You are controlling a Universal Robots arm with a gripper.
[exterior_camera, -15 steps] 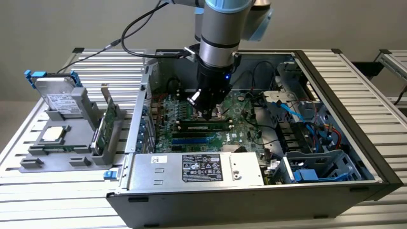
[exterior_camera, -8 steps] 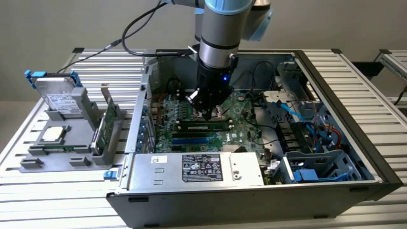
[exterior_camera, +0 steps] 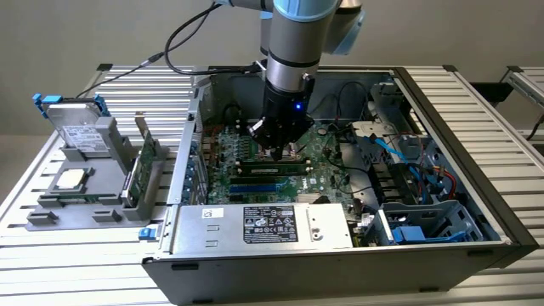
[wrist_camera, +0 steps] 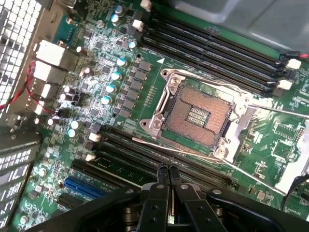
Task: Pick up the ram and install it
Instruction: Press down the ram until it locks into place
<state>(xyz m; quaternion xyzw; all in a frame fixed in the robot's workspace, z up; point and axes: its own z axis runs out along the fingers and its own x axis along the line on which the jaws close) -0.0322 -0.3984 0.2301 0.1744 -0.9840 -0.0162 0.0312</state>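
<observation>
Slatted aluminium makes up the bench [exterior_camera: 68, 268], and most of it is taken by an open black computer case [exterior_camera: 476, 191] lying on its side, reaching from the middle toward the exterior view's right edge. Inside the case lies the green motherboard [exterior_camera: 319, 156], with a silver power supply [exterior_camera: 264, 226] along the case's near wall and a drive cage with blue cables [exterior_camera: 425, 223] at the near corner on the exterior view's right. The grey robot arm [exterior_camera: 297, 44] comes down from above into the case. Toward the bench's edge on the exterior view's left stands a grey parts holder [exterior_camera: 93, 197], carrying a grey drive with blue tabs [exterior_camera: 81, 131] and an upright green card [exterior_camera: 144, 159]. The gripper [exterior_camera: 276, 150] hovers low over the motherboard, its black fingers [wrist_camera: 161, 186] pressed together with nothing between them. The ram [exterior_camera: 272, 170], a long narrow stick with dark chips, sits lengthwise in one of the black slots just on the near side of the gripper, level with the slot row. In the wrist view the fingertips are above the black memory slots [wrist_camera: 164, 162] beside the open processor socket [wrist_camera: 195, 116], whose metal frame is bare.
</observation>
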